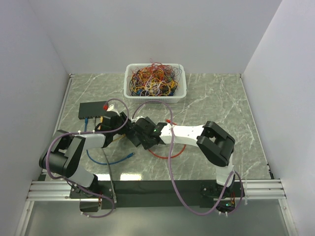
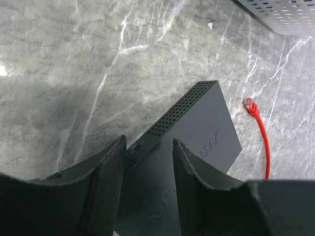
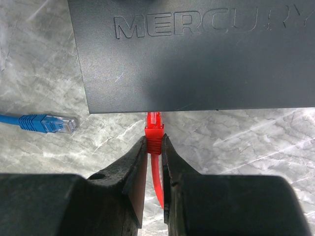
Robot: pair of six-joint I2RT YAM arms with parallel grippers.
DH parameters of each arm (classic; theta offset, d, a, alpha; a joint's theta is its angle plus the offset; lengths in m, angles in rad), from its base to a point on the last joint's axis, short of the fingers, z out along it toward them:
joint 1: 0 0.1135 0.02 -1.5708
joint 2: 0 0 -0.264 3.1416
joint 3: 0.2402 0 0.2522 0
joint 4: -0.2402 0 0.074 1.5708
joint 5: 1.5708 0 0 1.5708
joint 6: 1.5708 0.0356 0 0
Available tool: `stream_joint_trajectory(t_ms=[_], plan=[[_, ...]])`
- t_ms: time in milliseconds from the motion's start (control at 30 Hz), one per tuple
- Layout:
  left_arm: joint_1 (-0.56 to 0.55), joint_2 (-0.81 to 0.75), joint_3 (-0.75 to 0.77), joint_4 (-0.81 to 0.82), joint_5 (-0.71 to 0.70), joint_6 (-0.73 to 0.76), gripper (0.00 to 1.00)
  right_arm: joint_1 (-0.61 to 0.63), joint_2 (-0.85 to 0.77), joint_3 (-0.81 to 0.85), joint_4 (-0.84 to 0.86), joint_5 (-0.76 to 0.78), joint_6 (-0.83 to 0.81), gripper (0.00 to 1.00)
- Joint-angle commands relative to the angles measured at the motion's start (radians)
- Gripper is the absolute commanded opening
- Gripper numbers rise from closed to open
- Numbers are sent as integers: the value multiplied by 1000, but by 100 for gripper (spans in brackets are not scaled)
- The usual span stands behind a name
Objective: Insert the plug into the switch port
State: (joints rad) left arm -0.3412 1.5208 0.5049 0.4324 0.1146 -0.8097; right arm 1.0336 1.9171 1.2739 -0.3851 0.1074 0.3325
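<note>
The right tool [image 3: 154, 147] is pinching the red plug [image 3: 153, 125], its tip touching the switch [image 3: 197, 54]. The left tool [image 2: 147, 150] is part open, low astride the switch's edge.

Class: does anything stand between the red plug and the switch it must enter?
Nothing visible. The red plug, in the right tool, has its tip at the switch edge; the blue plug lies aside.

Brand name "MERCURY" in relief on the dark top face of the switch [image 3: 197, 64], right wrist view.
</note>
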Motion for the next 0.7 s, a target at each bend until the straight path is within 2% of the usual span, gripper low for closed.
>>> stream_joint_trajectory(t_ms=[0,667], plan=[[-24,-2,-23,-23,39,-13,48,-3,-6,47,121,38,2,0],[-47,-42,-104,37,60,9,46,-1,-6,-64,235,69,-16,0]])
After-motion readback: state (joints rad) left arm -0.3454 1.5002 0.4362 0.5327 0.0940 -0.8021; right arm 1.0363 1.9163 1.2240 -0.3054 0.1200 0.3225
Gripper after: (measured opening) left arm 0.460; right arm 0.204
